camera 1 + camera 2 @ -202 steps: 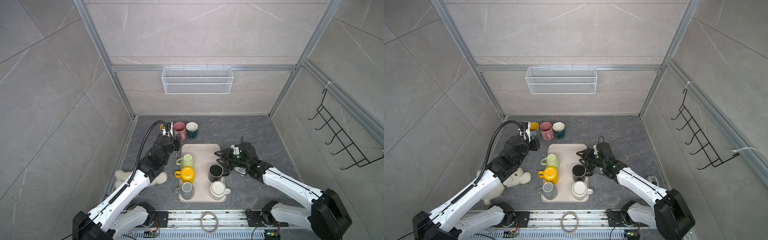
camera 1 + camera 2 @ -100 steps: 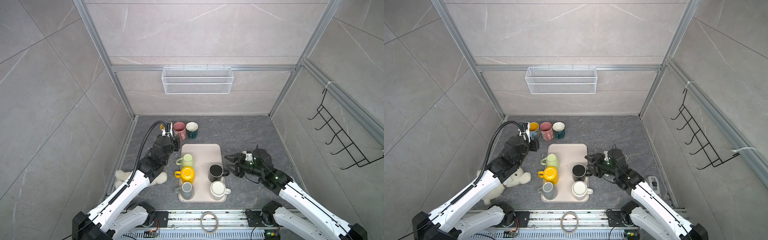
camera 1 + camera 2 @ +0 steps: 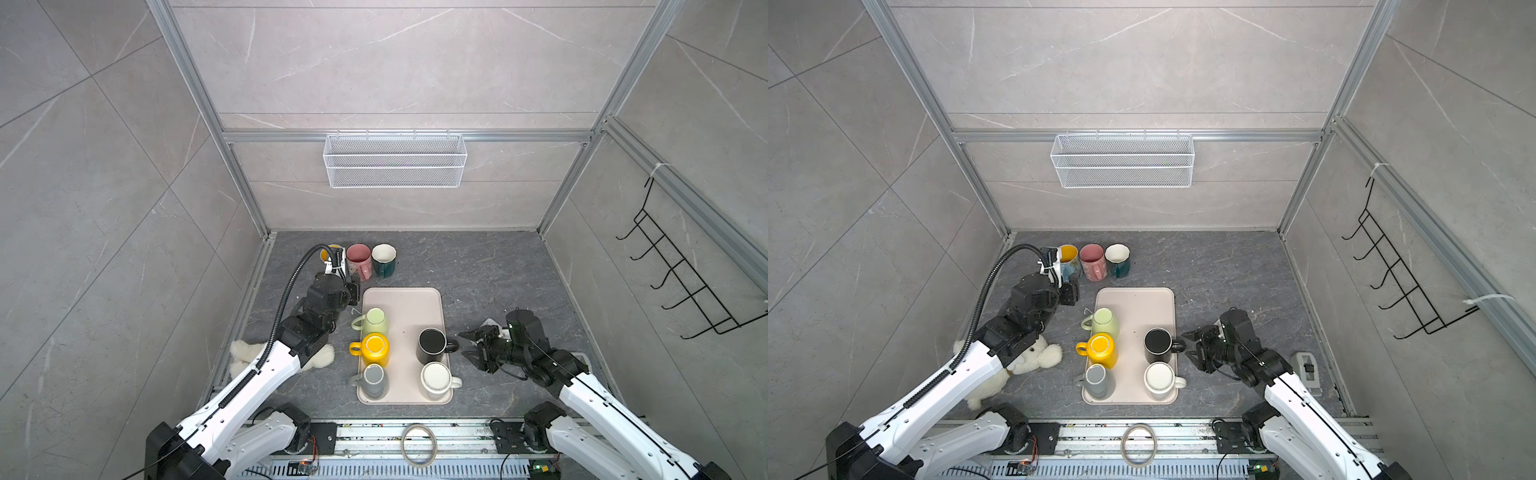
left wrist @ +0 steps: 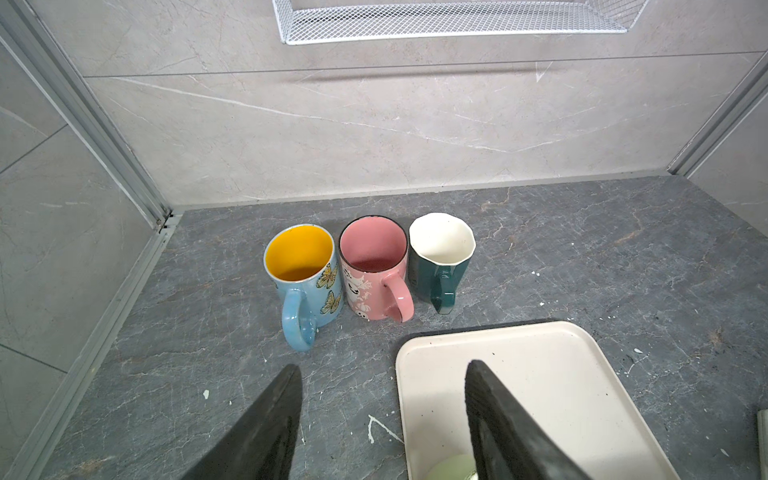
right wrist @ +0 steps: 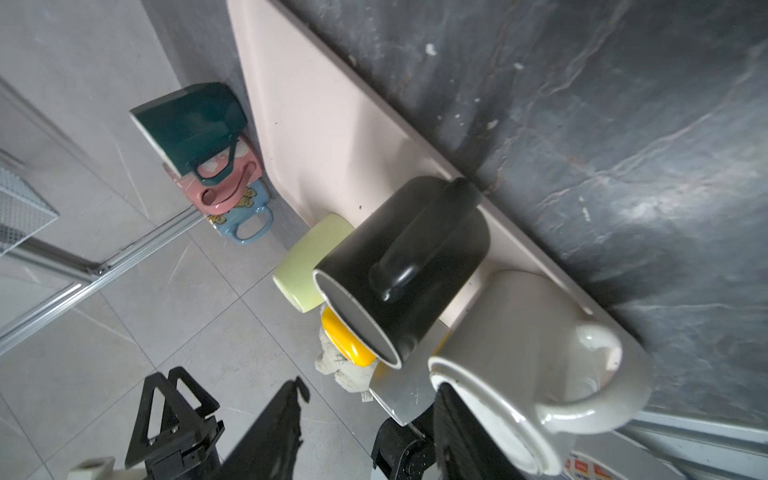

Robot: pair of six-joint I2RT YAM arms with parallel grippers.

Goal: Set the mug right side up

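Note:
A beige tray [image 3: 407,303] holds several mugs. The black mug [image 3: 432,345] [image 5: 407,266] stands upside down with its base up and its handle pointing right. In front of it stands a white mug [image 3: 435,376], also base up. The light green mug [image 3: 375,322], yellow mug [image 3: 374,349] and grey mug [image 3: 373,378] in the left column appear base up. My right gripper [image 3: 467,343] [image 5: 370,388] is open and empty, a short gap right of the black mug's handle. My left gripper [image 3: 352,291] [image 4: 382,370] hovers open over the tray's far left corner, holding nothing.
Three upright mugs stand at the back: blue with butterflies [image 4: 305,270], pink [image 4: 372,266], teal [image 4: 440,257]. A white plush toy [image 3: 241,357] lies under the left arm. A wire basket [image 3: 395,160] hangs on the back wall and a hook rack [image 3: 673,282] on the right wall.
My right gripper has drawn back to the right, away from the black mug's handle, leaving the mug standing on the tray. The left arm has barely moved.

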